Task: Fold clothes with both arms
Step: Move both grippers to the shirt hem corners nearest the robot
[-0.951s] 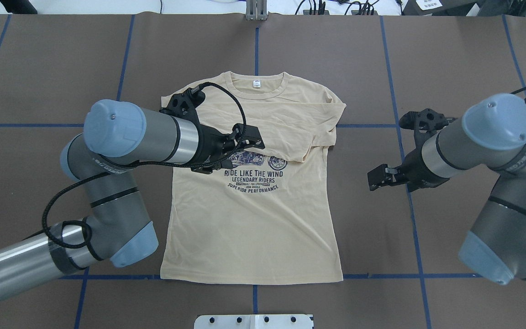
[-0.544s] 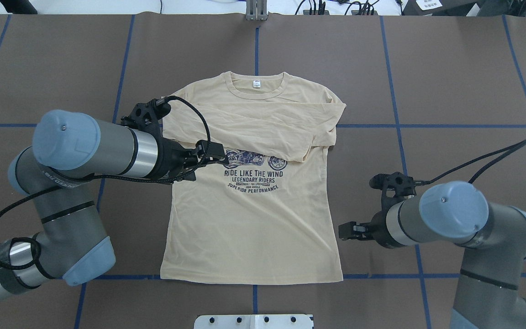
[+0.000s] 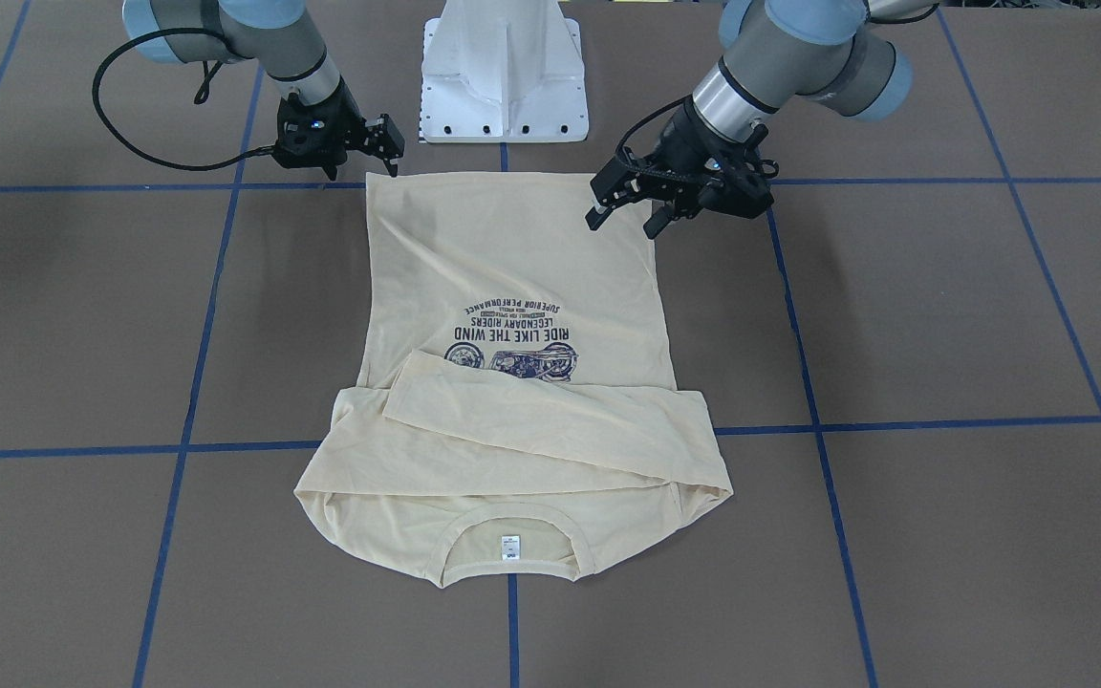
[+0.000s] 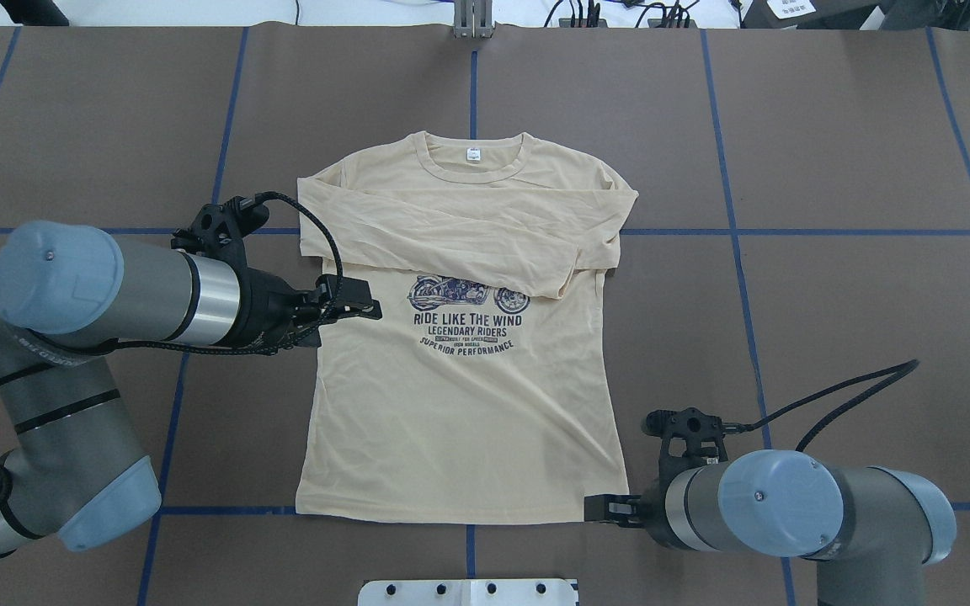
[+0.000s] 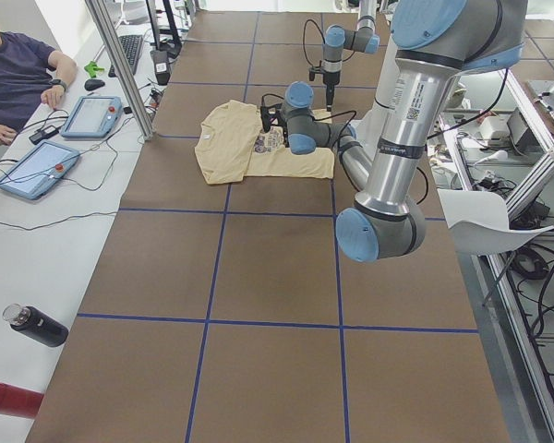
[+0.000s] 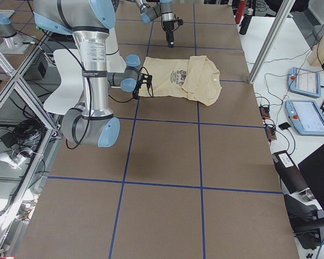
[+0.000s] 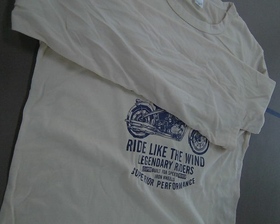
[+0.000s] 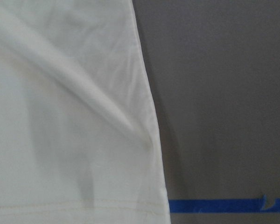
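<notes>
The T-shirt (image 4: 460,404) lies flat on the table (image 4: 830,168), print up, with both sleeves folded across its chest. The left gripper (image 3: 623,224) hovers over the shirt's left edge, jaws apart and holding nothing. The right gripper (image 4: 596,509) is at the shirt's right hem corner, seemingly low over it; its jaws are apart.

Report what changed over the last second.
The left gripper pulled back from mid-chest to the left edge of the T-shirt. The right gripper swept toward the robot, reaching the hem's right corner. No cloth looks gripped. The T-shirt stayed flat, sleeves folded.
</notes>
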`<state>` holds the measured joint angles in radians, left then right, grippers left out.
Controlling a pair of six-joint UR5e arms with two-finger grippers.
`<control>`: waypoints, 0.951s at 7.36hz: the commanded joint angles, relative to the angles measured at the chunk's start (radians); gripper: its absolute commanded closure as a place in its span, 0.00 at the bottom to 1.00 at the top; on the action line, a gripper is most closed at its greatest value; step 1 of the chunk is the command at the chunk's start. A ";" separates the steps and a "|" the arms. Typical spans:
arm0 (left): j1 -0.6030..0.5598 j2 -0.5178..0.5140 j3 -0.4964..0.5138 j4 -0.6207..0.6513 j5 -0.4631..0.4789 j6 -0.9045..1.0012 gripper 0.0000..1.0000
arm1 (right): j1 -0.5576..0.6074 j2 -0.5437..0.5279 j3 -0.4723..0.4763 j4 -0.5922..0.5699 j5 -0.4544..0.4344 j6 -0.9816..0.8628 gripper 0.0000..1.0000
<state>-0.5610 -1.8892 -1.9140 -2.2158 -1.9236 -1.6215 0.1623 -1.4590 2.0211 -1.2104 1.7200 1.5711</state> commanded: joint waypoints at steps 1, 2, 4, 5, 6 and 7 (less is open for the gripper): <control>0.001 0.004 -0.005 -0.001 0.000 0.000 0.00 | -0.015 0.008 -0.005 -0.006 0.001 0.013 0.07; 0.000 0.004 -0.005 -0.001 0.000 0.000 0.00 | -0.017 0.015 -0.015 -0.009 0.004 0.013 0.12; 0.001 0.005 -0.005 -0.001 0.000 0.000 0.00 | -0.015 0.020 -0.016 -0.009 0.007 0.013 0.23; 0.001 0.005 -0.005 -0.001 0.000 0.000 0.00 | -0.015 0.019 -0.015 -0.009 0.007 0.013 0.26; 0.001 0.005 -0.003 -0.002 0.000 0.000 0.00 | -0.006 0.022 -0.015 -0.011 0.007 0.013 0.27; 0.001 0.007 -0.003 -0.001 0.000 0.000 0.00 | 0.005 0.022 -0.015 -0.011 0.009 0.013 0.27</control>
<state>-0.5600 -1.8834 -1.9182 -2.2173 -1.9236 -1.6214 0.1557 -1.4384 2.0062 -1.2205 1.7276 1.5846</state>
